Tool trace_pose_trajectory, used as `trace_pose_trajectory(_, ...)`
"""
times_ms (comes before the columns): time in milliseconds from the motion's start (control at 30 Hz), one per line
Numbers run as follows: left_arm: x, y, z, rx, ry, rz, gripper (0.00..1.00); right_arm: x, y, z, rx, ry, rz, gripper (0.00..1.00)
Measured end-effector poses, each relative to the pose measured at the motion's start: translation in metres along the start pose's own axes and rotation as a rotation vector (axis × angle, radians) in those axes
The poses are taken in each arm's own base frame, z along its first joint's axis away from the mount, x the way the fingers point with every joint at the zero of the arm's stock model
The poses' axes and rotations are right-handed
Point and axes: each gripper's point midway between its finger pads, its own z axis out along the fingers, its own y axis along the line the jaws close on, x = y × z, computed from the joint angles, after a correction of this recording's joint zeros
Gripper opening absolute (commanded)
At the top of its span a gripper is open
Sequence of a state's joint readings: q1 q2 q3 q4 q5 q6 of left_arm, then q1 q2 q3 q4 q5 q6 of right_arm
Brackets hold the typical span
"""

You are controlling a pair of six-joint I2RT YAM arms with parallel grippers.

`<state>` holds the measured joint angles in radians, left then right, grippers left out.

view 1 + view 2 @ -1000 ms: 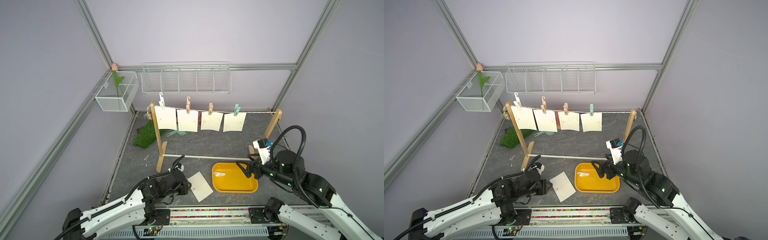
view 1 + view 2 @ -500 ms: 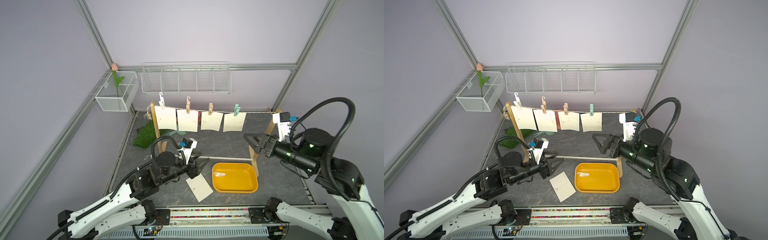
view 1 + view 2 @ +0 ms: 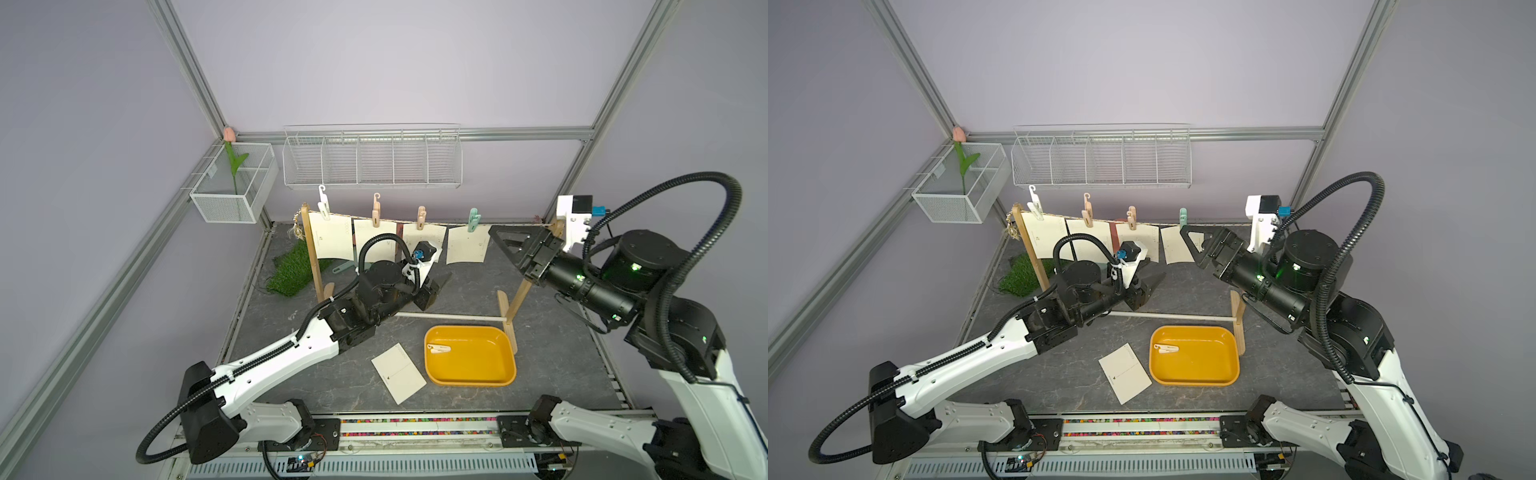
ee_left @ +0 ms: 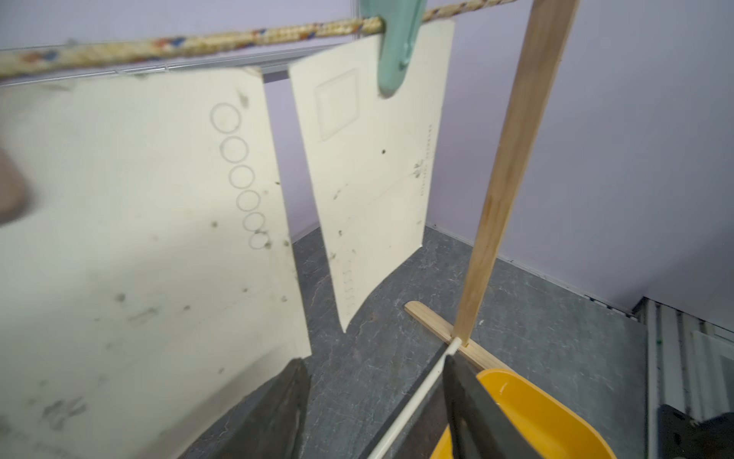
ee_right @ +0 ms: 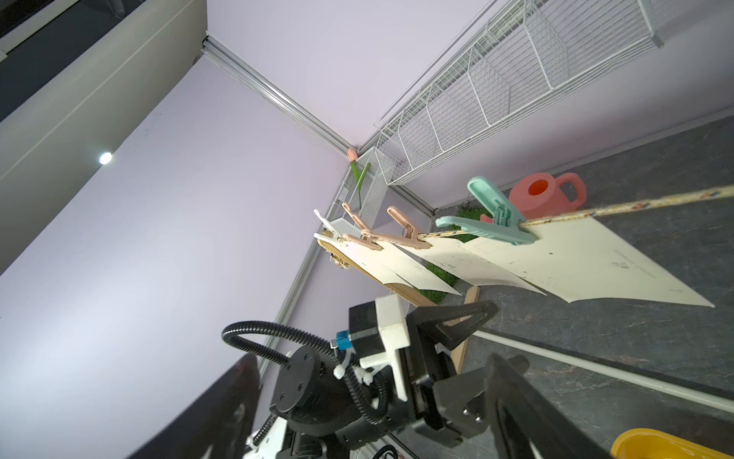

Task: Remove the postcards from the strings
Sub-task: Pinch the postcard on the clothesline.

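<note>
While one postcard (image 3: 398,373) lies near the front edge of the counter (image 3: 561,353) beside the yellow tray (image 3: 478,359), four postcards (image 3: 466,245) hang pegged on the string (image 4: 198,41), with the left gripper (image 4: 373,359) part-open and the right gripper (image 3: 505,241) wide, both empty.

Cream postcards (image 3: 466,246), yellow tray (image 3: 478,365)

From above its front edge, both top views show me the whole dark grey tabletop (image 3: 555,357); the left wrist camera closely faces the pale twisted string (image 4: 198,41), the right one looks along it.
</note>
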<state>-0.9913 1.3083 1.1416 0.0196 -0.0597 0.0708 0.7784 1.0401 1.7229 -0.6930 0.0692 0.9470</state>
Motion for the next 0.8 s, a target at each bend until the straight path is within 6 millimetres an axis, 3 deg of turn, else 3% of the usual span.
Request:
trace_pose_trajectory(333, 0.002, 0.007, 0.04, -0.053, -0.04, 0.114, 0.55, -0.005, 0.0, 0.001, 0.008, -0.023, 0.108, 0.88)
trace_pose_trajectory(667, 0.0, 0.042, 0.05, -0.144, -0.066, 0.199, 0.55, -0.012, -0.013, -0.008, 0.047, -0.084, 0.211, 0.88)
trace_pose_trajectory(800, -0.003, 0.044, 0.05, -0.115, -0.08, 0.243, 0.54, -0.014, -0.019, -0.003, 0.07, -0.097, 0.225, 0.88)
